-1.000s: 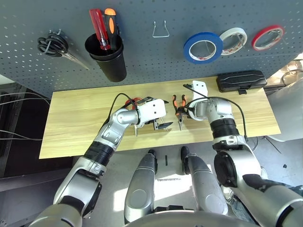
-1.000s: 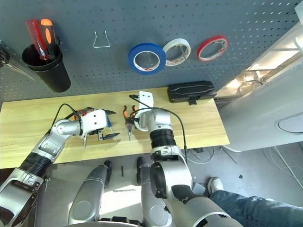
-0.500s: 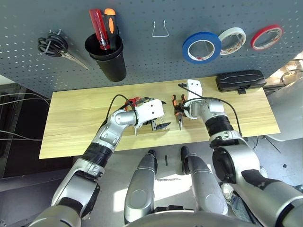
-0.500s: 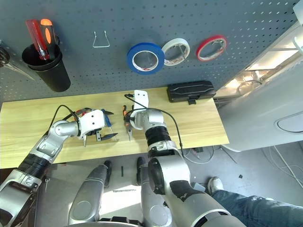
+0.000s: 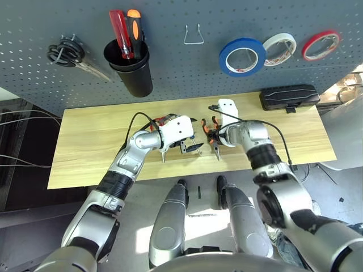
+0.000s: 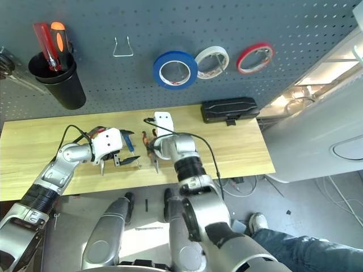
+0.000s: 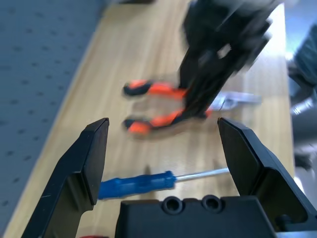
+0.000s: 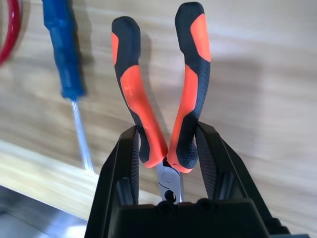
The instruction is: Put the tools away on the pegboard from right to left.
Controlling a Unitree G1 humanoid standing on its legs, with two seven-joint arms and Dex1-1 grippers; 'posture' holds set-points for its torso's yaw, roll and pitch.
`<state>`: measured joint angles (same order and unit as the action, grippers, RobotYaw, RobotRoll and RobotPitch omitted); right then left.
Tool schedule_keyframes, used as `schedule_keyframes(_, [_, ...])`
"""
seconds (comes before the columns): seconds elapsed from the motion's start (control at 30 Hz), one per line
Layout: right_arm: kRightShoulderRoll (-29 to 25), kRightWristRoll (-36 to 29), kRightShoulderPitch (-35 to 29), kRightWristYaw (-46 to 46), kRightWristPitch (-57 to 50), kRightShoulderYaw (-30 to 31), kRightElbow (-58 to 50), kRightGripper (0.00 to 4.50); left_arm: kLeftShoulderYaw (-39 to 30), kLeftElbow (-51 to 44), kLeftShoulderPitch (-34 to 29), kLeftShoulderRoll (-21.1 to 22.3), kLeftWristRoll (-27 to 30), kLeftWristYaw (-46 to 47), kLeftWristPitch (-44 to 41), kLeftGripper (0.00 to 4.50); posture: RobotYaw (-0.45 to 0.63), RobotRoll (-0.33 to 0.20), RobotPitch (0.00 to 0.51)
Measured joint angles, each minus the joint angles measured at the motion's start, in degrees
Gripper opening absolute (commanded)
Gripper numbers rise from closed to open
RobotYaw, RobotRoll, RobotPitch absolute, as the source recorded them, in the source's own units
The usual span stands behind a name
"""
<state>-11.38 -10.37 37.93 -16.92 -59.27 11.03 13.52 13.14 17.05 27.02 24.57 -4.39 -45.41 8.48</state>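
Note:
The orange-and-black pliers (image 8: 148, 109) lie on the wooden table (image 5: 91, 141), and my right gripper (image 8: 166, 131) is shut on their handles near the pivot. Beside them lies the small blue-handled screwdriver (image 8: 62, 49). My left gripper (image 7: 163, 124) hovers open above that screwdriver (image 7: 136, 182), holding nothing. A red handle loop of the scissors (image 5: 161, 119) peeks out from behind my left wrist. The wide blue tape roll (image 5: 242, 56) hangs on the grey-blue pegboard (image 5: 170, 68).
On the pegboard hang a white tape roll (image 5: 279, 48), a red tape roll (image 5: 320, 45), a bare metal hook (image 5: 193, 35), dark scissors (image 5: 71, 54) and a black cup (image 5: 129, 71) holding a red and an orange screwdriver. A black case (image 5: 289, 96) lies at the table's back right.
My right wrist has turned and moved left onto the pliers, its fingers now around the handles. The left gripper has shifted slightly.

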Motion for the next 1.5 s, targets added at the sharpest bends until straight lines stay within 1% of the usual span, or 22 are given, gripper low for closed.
schedule_keyframes(0.03, [-2.1, 0.0, 0.2, -2.0, 0.2, 0.6, -1.7, 1.78, -0.5, -0.4, -0.1, 0.0, 0.2, 0.3, 0.2, 4.50, 0.07, 0.000, 0.352])
schedule_keyframes(0.13, [-6.9, 0.3, 3.5, -7.1, 2.2, 2.0, -5.2, 1.76, -1.6, -1.4, -0.2, 0.0, 0.9, 1.5, 0.7, 4.50, 0.06, 0.000, 0.352])
schedule_keyframes(0.17, [-8.8, 0.4, 4.2, -8.5, 3.4, 2.5, -8.7, 1.65, -1.8, -1.5, -0.2, 0.0, 1.1, 2.0, 0.8, 4.50, 0.06, 0.000, 0.352])
schedule_keyframes(0.2, [-10.2, 0.4, 4.5, -9.6, 4.4, 2.5, -12.6, 1.41, -2.1, -1.5, -0.3, 0.0, 1.1, 2.5, 0.9, 4.50, 0.06, 0.000, 0.352])
schedule_keyframes(0.27, [-11.5, 0.1, 3.4, -11.0, 6.1, 2.4, -18.7, 0.69, -2.6, -1.5, -0.3, 0.1, 1.2, 3.4, 0.9, 4.50, 0.06, 0.000, 0.352])
schedule_keyframes(0.33, [-11.8, -0.4, 1.4, -12.0, 6.7, 2.4, -22.2, 0.02, -3.2, -1.5, -0.4, 0.2, 1.2, 4.1, 0.9, 4.50, 0.05, 0.000, 0.352])
schedule_keyframes(0.43, [-12.0, -1.1, -0.7, -13.3, 7.3, 2.0, -25.3, 0.02, -3.6, -1.2, -0.3, 0.2, 1.3, 4.6, 0.9, 4.50, 0.05, 0.000, 0.352])
schedule_keyframes(0.63, [-12.2, -1.0, -0.8, -14.2, 9.6, 1.3, -26.3, 0.02, -3.6, -0.2, 0.0, 0.2, 1.3, 5.0, 1.3, 4.50, 0.04, 0.000, 0.354])
schedule_keyframes(0.7, [-12.2, -0.9, -0.4, -14.0, 9.3, 1.1, -24.4, 0.02, -3.6, 0.5, 0.6, 0.1, 1.4, 5.0, 1.4, 4.50, 0.04, 0.000, 0.356])
schedule_keyframes(0.83, [-9.3, -0.9, 1.7, -12.8, 5.9, 0.2, -16.5, 0.02, -3.6, 0.9, 1.1, 0.0, 1.4, 5.1, 1.4, 4.50, 0.05, 0.000, 0.359])
schedule_keyframes(0.87, [-8.2, -0.9, 2.2, -12.3, 5.8, 0.1, -14.7, 0.38, -3.6, 1.0, 1.1, 0.0, 1.4, 5.1, 1.3, 4.50, 0.06, 0.000, 0.365])
schedule_keyframes(0.9, [-6.6, -0.8, 3.3, -11.4, 5.8, -0.2, -11.9, 0.57, -3.6, 1.0, 1.1, 0.0, 1.4, 5.1, 0.9, 4.50, 0.06, 0.000, 0.365])
schedule_keyframes(0.97, [-3.4, -0.1, 5.7, -9.6, 5.8, -0.5, -5.9, 1.18, -3.4, 1.1, 1.1, 0.1, 1.3, 5.1, -0.2, 4.50, 0.06, 0.000, 0.369])
schedule_keyframes(1.03, [-0.9, 0.4, 7.4, -8.3, 6.5, -0.5, -0.6, 1.90, -3.3, 1.1, 1.0, 0.2, 1.0, 5.1, -1.3, 4.50, 0.08, 0.000, 0.377])
schedule_keyframes(1.07, [-0.1, 1.0, 8.2, -7.7, 7.0, -0.5, 1.6, 2.21, -3.3, 1.1, 0.9, 0.3, 0.9, 5.1, -1.8, 4.50, 0.08, 0.000, 0.377])
schedule_keyframes(1.1, [0.6, 1.7, 9.1, -7.3, 8.0, -0.4, 4.6, 2.65, -3.3, 1.1, 0.8, 0.4, 0.8, 5.1, -2.4, 4.50, 0.09, 0.000, 0.381])
schedule_keyframes(1.17, [1.3, 3.0, 10.4, -6.8, 10.0, -0.1, 8.8, 3.30, -3.3, 0.9, 0.6, 0.6, 0.7, 5.1, -3.2, 4.50, 0.10, 0.000, 0.389])
schedule_keyframes(1.27, [2.4, 5.7, 11.9, -6.9, 14.1, 1.8, 14.2, 4.35, -3.3, 0.5, -0.1, 0.8, 0.4, 5.2, -4.3, 4.50, 0.11, 0.000, 0.396])
schedule_keyframes(1.3, [2.6, 6.6, 12.2, -7.0, 15.3, 2.5, 15.6, 4.47, -3.3, 0.1, -0.4, 0.8, 0.4, 5.3, -4.6, 4.50, 0.12, 0.000, 0.400])
schedule_keyframes(1.5, [3.9, 9.9, 14.5, -8.0, 20.2, 4.0, 20.5, 4.47, -3.3, -2.0, -1.7, 0.9, 0.4, 5.9, -5.9, 4.50, 0.13, 0.000, 0.411])
